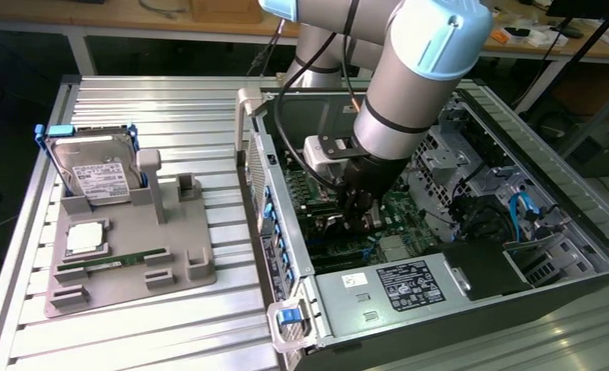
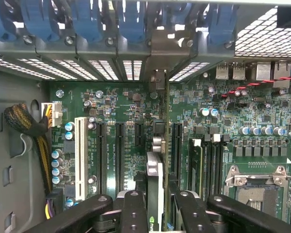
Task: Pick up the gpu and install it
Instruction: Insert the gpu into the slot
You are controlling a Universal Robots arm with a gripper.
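The gripper (image 1: 358, 207) is down inside the open computer case (image 1: 335, 300), near the middle of the exterior view. Its 2 fingers (image 2: 134, 213) are clamped on the gpu (image 2: 154, 170), 1 on each side. The card stands edge-on over the green motherboard (image 2: 121, 102), among the long black slots; whether it is seated cannot be told. Well apart, at 9 o'clock from the case in the exterior view, a grey holder (image 1: 186, 270) carries the hard drive (image 1: 96, 176) and memory stick (image 1: 113, 261).
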